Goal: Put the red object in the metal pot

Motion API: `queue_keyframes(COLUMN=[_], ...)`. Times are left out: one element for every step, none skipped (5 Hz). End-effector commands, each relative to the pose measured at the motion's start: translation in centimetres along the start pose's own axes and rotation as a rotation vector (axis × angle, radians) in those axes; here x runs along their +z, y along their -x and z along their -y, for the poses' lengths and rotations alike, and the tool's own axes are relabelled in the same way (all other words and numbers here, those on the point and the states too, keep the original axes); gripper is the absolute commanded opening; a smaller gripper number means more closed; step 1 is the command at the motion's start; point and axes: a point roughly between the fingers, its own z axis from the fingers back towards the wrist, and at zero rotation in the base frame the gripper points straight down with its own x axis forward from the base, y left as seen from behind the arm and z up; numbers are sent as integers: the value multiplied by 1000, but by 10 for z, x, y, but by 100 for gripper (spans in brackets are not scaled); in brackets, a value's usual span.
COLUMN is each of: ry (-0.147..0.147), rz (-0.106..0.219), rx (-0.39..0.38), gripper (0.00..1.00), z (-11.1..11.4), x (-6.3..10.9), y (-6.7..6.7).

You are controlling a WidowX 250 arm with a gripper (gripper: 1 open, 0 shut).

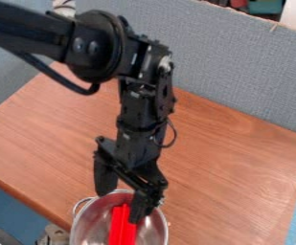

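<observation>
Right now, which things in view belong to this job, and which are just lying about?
Job:
- red bar, lying in the pot
- metal pot, at the table's near edge
- gripper, open over the pot

Lying about:
- wooden table
- grey partition behind

This looks like a robotics lab or test room set up in an office-like space, not a home kitchen. A black jointed robot arm (112, 57) with exposed cabling reaches over a plain wooden table (227, 163) whose top is a reddish-brown laminate with a darker edge band. Behind the table stands a grey fabric-covered partition (259, 67) of the kind used for office cubicles, and a strip of blue-grey floor or panel shows at the left. A small shiny metal pot (97, 215) with a red bar (121, 225) in it sits at the table's near edge like a staged prop.
</observation>
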Motion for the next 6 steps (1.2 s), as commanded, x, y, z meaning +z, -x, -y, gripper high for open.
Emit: queue_keyframes(ry=[-4,-17,-41,-57,-43,-8], rz=[12,26,14,20,65,74], rx=[29,76,28,-19,67,193], gripper=[100,100,0,0,0,0], z=[4,6,25,44,81,72], x=[-8,-17,16,55,52,39], y=[4,4,10,15,-11,-25])
